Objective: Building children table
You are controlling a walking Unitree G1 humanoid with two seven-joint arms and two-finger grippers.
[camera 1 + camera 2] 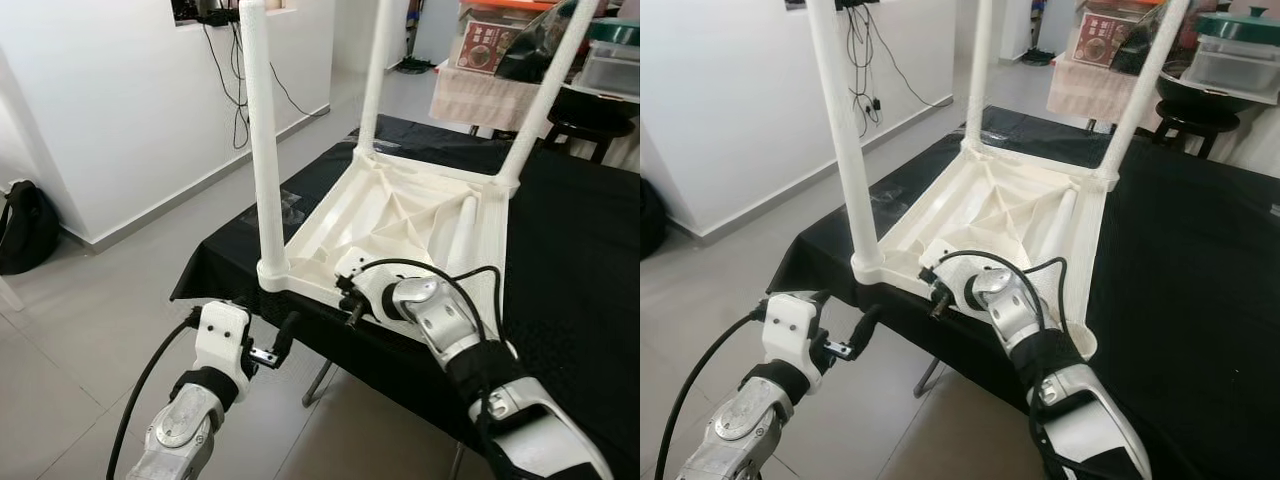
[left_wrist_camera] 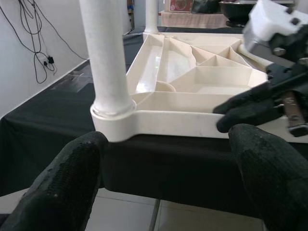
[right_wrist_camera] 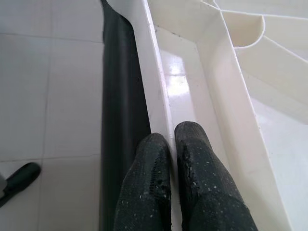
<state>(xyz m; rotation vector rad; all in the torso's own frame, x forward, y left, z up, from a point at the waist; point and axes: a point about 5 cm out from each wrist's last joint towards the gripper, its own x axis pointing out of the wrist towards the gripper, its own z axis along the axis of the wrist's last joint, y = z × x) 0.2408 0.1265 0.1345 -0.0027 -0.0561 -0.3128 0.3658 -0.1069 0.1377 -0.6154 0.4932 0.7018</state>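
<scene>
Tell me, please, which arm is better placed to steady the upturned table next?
The right: its end effector is already pinched on the table's near rim, while the left end effector hangs open below the edge.

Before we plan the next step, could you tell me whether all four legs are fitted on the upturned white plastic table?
No, three legs stand upright on the upturned white plastic table.

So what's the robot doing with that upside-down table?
It is putting together a small white children's table, which lies upside down on a black-covered table with three legs sticking up. The right gripper has its jaws closed over the near rim of the white table, pinching the thin wall. The left gripper waits with jaws open just off the table's edge, facing the corner where the nearest leg stands. A fourth leg lies loose inside the frame.
</scene>
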